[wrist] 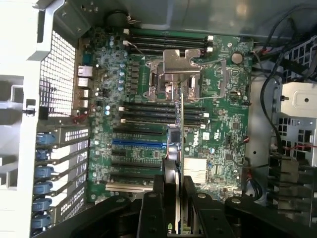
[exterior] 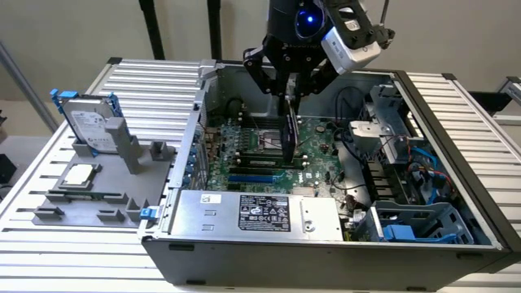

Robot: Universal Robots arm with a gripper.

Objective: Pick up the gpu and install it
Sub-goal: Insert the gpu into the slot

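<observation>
On the slatted bench (exterior: 146, 79), inside the open computer case (exterior: 269, 268), your pincer (exterior: 291, 93) is clamped on the gpu (exterior: 289, 131), which hangs upright directly beneath it over the motherboard (exterior: 319, 135), seemingly crosswise to the blue slot (exterior: 256, 179).

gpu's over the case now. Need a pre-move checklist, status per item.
1. Grip: ok. The pincer is shut on the gpu.
2. Card attitude: ok. In the exterior view it hangs upright and edge-on.
3. Position: ok. It is over the motherboard, inside the open case.
4. Seated: not ok. The card sits in no slot.
5. Slot alignment: cannot tell. In the wrist view its edge runs across the black slots, not along them.
6. Cables: ok. They lie beside the board, apart from the card.
</observation>
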